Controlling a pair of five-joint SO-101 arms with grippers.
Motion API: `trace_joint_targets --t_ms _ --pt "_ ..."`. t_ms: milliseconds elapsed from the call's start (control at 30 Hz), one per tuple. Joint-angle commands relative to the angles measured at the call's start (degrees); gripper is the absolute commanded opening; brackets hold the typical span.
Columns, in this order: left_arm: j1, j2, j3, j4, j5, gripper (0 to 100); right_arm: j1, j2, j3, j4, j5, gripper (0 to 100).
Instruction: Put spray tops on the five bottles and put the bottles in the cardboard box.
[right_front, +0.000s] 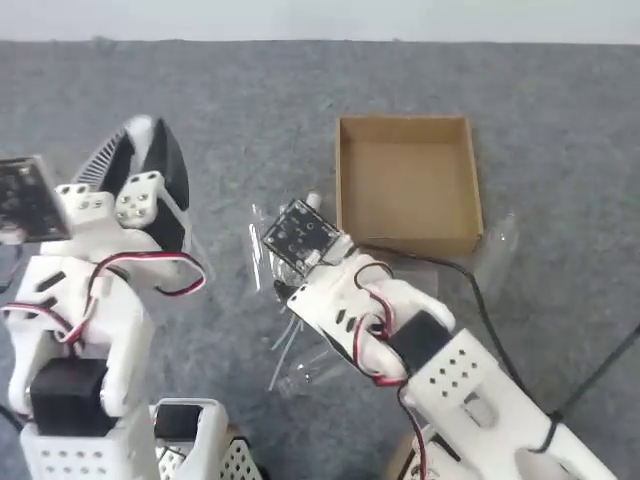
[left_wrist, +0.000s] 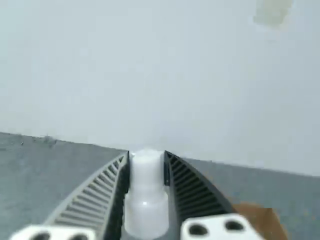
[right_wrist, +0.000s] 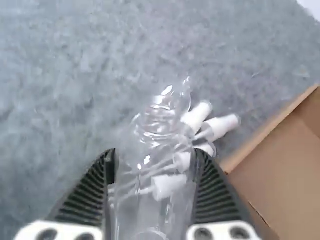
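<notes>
Right pincer (right_wrist: 153, 156) was clamped across a clear bottle (right_wrist: 150, 130) just beside the cardboard box (right_wrist: 285, 170). It looked like light, slippery, crushable plastic, probably best held mid-body. Left pincer (left_wrist: 146, 154) gripped a white spray top (left_wrist: 146, 200).

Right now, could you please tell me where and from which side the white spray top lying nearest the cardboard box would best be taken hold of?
I would grip the spray top across its stubby white body, coming straight down from above. It lies on its side on the carpet, and the cardboard box wall stands near it, which probably leaves little room for a sideways approach.
</notes>
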Motion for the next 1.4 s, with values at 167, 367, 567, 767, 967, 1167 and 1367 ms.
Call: trace_joint_targets --t_ms 167,367,567,767,967,1167,1367 --pt "2.7 -0.4 2.4 -10.9 9.7 1 -1.4 -10.7 4.1 -4.2 -1.5 0.6" --pt "7.9 -0.4 6.5 -15.8 9.7 1 -3.3 -11.1 4.5 -4.0 -1.5 0.6" --pt "8.0 -0.5 10.6 -19.3 9.7 1 -3.4 -11.1 4.5 -4.0 -1.5 0.6" --pt "7.7 -0.5 15.4 -22.3 9.7 1 -3.5 -11.3 4.5 -4.0 -1.5 0.6" --pt "8.2 -1.1 16.3 -17.5 9.7 1 -3.5 -11.4 7.6 -4.4 -1.1 0.6" --pt "8.3 -1.1 17.4 -10.0 9.5 1 -3.2 -11.4 9.5 -7.6 -1.1 0.6" --pt "13.5 -1.1 20.4 -9.8 8.1 1 -2.0 -11.4 13.4 -19.3 -2.1 0.6"
